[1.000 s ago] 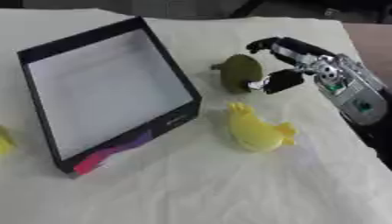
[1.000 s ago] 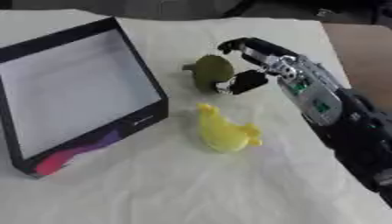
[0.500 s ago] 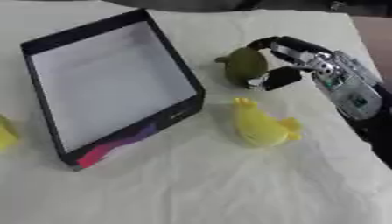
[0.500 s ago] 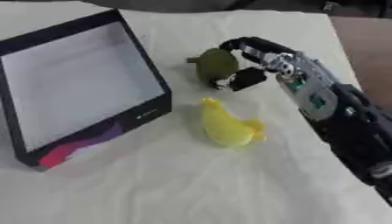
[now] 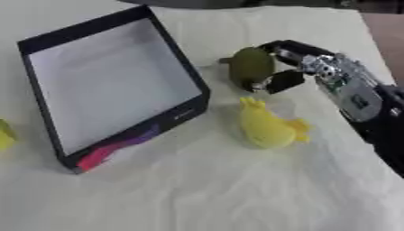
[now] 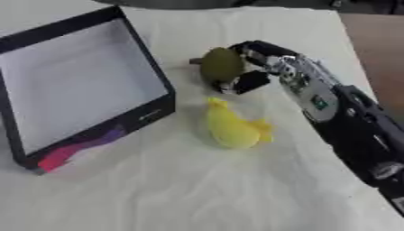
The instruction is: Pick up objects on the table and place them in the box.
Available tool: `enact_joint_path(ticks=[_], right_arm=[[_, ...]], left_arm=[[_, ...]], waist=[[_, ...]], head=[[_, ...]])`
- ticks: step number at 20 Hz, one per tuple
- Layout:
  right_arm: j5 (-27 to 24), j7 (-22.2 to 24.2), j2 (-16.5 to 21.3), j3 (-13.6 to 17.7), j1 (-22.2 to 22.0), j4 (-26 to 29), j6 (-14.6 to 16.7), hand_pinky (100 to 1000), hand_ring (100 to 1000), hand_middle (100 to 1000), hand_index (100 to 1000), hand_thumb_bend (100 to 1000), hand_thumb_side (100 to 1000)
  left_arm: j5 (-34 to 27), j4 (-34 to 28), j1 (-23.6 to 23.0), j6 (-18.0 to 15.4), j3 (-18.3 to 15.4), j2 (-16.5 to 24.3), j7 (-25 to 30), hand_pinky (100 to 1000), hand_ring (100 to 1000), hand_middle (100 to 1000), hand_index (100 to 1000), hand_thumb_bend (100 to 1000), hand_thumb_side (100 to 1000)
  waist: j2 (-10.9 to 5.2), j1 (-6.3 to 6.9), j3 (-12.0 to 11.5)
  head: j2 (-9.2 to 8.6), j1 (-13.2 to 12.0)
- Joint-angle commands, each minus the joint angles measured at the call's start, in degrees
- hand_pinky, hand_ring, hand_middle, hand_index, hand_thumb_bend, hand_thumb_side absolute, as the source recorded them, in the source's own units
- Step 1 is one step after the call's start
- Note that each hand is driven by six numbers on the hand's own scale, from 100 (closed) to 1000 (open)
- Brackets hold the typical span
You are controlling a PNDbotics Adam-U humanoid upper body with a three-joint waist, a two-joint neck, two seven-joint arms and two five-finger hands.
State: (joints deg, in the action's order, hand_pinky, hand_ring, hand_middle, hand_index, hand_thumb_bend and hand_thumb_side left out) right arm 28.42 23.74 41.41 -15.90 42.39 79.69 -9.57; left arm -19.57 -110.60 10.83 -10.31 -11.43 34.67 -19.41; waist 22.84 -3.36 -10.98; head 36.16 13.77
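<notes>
Gripping olive fruit [image 5: 251, 66], right hand [image 5: 293, 67] beside box [image 5: 178, 58] edge.

**Open cloth in front; box wall and yellow toy crowd the middle**

The whole lower part of the frame is bare worktop [image 5: 197, 198], open to a pass from either side. The black box [image 5: 110, 85] fills the upper left; its near right wall stands between its white floor and the yellow toy [image 5: 267, 128] at centre right. A narrow lane of cloth runs between wall and toy. The right hand [image 5: 304, 67] and its arm block the right edge. A yellow shape [image 5: 5, 134] sits at the left edge.
</notes>
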Motion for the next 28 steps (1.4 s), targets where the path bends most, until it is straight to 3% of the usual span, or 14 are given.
enact_joint_path(ticks=[1, 4, 7, 10, 22, 28], right_arm=[[-0.9, -2.0, 1.2, 0.5, 0.6, 1.7, -0.3, 926, 923, 720, 816, 458, 489], [-1.4, -4.7, 1.8, 0.5, 0.3, 3.8, -0.8, 899, 874, 655, 764, 459, 457], [-2.0, -7.5, 2.8, 0.8, 0.0, 6.9, -1.6, 887, 842, 614, 728, 373, 435], [-2.2, -9.5, 4.0, 1.1, -0.3, 10.7, -2.5, 876, 814, 588, 703, 357, 442], [-2.5, -14.2, 7.2, 3.9, -1.0, 21.0, -5.1, 866, 782, 568, 683, 303, 370], [-3.6, -15.0, 8.8, 4.4, 0.5, 26.8, -5.8, 861, 771, 567, 680, 320, 368]], left_arm=[[0.2, -0.8, 0.2, -0.1, -0.2, 0.9, 0.3, 831, 727, 743, 787, 100, 764], [0.2, -0.8, 0.1, -0.1, -0.3, 1.0, 0.3, 831, 727, 743, 787, 100, 763], [0.2, -0.8, -0.1, -0.1, -0.4, 1.1, 0.2, 831, 727, 743, 787, 100, 761], [0.2, -0.9, -0.3, -0.3, -0.6, 1.4, 0.0, 832, 727, 743, 787, 100, 757], [-0.1, -1.2, -0.9, -1.1, -1.2, 2.2, -0.9, 832, 727, 745, 788, 100, 742], [-0.7, -3.1, -0.6, -3.1, -2.8, 4.7, -2.8, 832, 731, 747, 792, 100, 712]], waist=[[-0.20, -0.32, 0.1], [-0.32, -0.29, 0.3], [-0.50, -0.24, 0.6], [-0.78, -0.15, 0.9], [-1.83, 0.33, 1.5], [-2.57, 0.78, 1.1]], head=[[0.28, -0.1], [0.33, -0.3], [0.35, -0.4], [0.43, -0.6], [0.31, -0.8], [0.97, 0.0]])
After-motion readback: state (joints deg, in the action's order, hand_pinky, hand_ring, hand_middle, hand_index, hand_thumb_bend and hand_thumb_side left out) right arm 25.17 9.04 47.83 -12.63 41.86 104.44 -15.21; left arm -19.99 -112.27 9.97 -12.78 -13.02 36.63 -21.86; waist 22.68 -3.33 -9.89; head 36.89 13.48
